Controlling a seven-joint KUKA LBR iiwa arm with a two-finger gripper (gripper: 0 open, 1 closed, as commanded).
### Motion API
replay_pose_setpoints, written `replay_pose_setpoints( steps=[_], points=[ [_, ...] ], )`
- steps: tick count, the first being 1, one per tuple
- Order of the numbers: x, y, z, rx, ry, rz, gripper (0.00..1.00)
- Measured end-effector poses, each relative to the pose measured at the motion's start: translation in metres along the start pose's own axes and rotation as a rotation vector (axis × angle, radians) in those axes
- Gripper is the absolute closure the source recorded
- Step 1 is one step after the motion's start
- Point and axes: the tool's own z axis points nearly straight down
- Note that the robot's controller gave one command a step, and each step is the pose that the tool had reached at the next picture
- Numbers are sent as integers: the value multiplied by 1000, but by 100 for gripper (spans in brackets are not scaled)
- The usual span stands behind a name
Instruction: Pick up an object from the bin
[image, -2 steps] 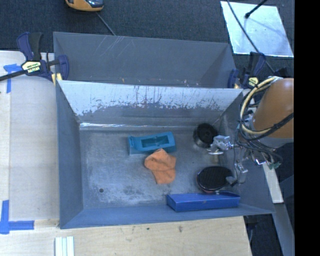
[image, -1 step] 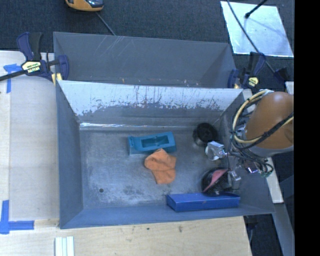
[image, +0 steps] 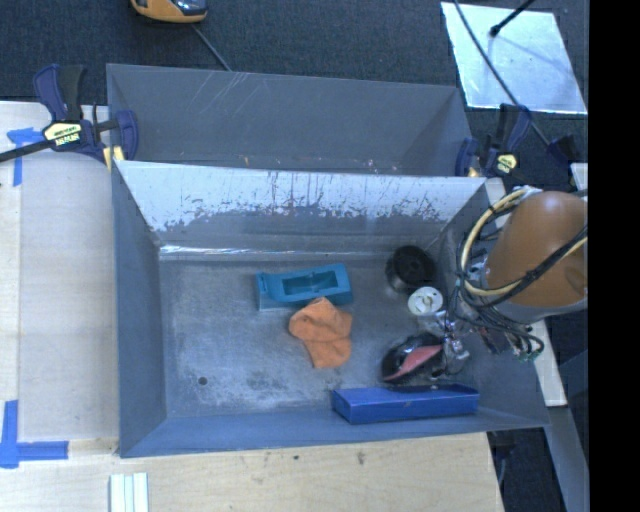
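Pincer (image: 447, 342) is down in the near right corner of the grey metal bin (image: 140, 330), right over a black oval object with a pink-red streak (image: 412, 362). That object lies flat on the bin floor. Its long axis runs roughly left-right across the view, with the right end tipped a little toward the far wall (which end is its front, I can't tell). The right end sits under the pincer; touching or just above, I can't tell from this angle.

Rest of the bin:
- A long flat blue bar (image: 405, 403) lies along the near wall, just beside the black object on its near side, long axis also left-right.
- A white round cap (image: 425, 300) sits just on the far side of the pincer.
- A black round puck (image: 410, 266) sits beyond the cap, near the foot of the far wall.
- Mid-floor is a blue rectangular plastic block with a recessed top (image: 305, 288), long axis left-right.
- A crumpled orange cloth (image: 322, 335) touches the block's near edge.

Pincer opening: can't tell, because the wrist hardware and dark cables (image: 505, 338) cover it (same goes for whether it holds anything). The orange wrist cover (image: 535, 250) hangs over the bin's right rim.
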Motion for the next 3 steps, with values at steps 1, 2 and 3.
replay_pose_setpoints(
  steps=[1,2,3],
  points=[
    [0,0,0,0,0,0,100],
    [0,0,-1,0,-1,0,100],
    [1,1,-12,-2,4,0,100]
  ],
)
